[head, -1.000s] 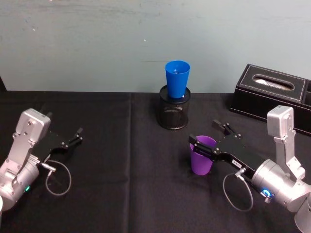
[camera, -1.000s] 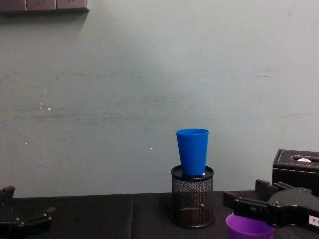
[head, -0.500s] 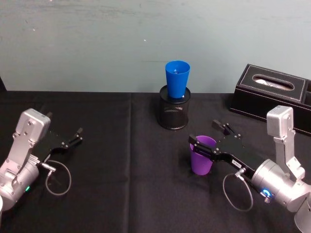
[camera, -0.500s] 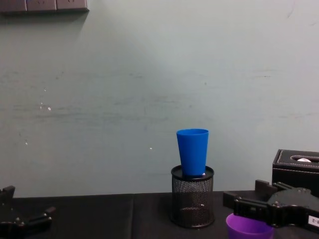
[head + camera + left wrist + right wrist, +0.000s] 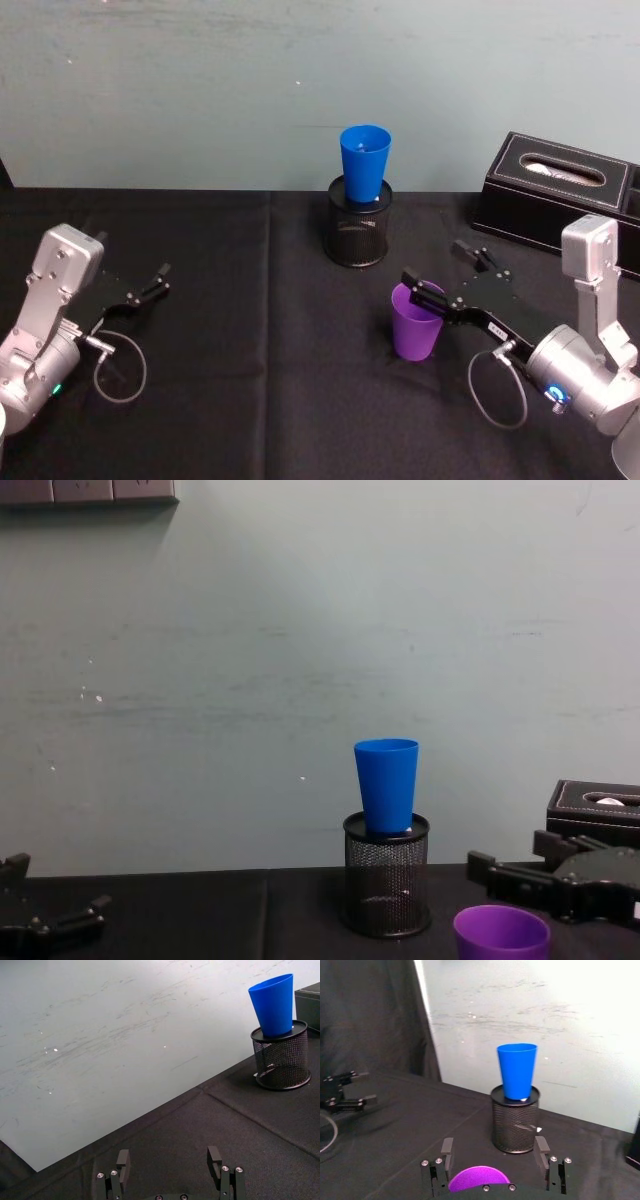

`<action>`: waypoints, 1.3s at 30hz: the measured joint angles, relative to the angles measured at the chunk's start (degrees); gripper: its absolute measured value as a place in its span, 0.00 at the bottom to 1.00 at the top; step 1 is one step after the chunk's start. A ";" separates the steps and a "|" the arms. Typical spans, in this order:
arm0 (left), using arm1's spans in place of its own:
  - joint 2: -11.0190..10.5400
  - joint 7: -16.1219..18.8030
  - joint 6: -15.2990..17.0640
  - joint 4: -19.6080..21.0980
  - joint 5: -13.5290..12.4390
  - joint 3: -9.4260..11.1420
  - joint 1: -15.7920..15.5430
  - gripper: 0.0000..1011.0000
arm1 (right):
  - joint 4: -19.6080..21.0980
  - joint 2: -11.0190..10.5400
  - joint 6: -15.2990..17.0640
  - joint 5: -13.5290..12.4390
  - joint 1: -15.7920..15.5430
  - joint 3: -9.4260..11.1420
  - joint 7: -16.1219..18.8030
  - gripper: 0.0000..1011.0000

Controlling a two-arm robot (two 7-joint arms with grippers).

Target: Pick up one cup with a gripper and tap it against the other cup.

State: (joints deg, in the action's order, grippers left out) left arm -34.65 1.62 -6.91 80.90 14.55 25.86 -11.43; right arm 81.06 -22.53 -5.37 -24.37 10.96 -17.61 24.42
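**Purple cup sitting right by the open right gripper**

We've got the purple cup (image 5: 416, 320) standing upright on the black tablecloth (image 5: 250, 380), in front of the mesh pen holder (image 5: 358, 232) and a bit to its right. The right gripper (image 5: 455, 271) is spread wide and gripping nothing: one finger sits at the cup's rim on its right side, the other is well behind and clear of it, so the cup isn't between them. We can't tell if that near finger actually touches the rim. The blue cup (image 5: 364, 165) stands upright on top of the pen holder. There's a small white label on the right gripper's body but we can't read it. The left gripper (image 5: 160, 281) is parked far left of the pen holder, fingers apart, empty
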 joint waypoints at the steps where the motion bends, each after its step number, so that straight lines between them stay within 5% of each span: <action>1: 0.00 0.00 0.00 0.00 0.00 0.00 0.00 1.00 | -0.06 0.08 0.00 -0.01 -0.04 0.21 -0.13 0.99; 18: 0.00 0.00 0.00 0.00 0.00 0.00 0.00 1.00 | -0.63 1.29 -0.81 1.66 -1.40 4.68 -4.07 0.99; 39: 0.00 0.00 0.00 0.00 0.00 0.00 0.00 1.00 | -5.13 4.60 -1.55 6.35 -2.15 7.76 -8.57 0.99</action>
State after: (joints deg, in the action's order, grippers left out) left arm -34.64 1.62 -6.91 80.90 14.55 25.86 -11.43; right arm 75.93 -17.93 -6.92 -18.02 8.81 -9.85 15.85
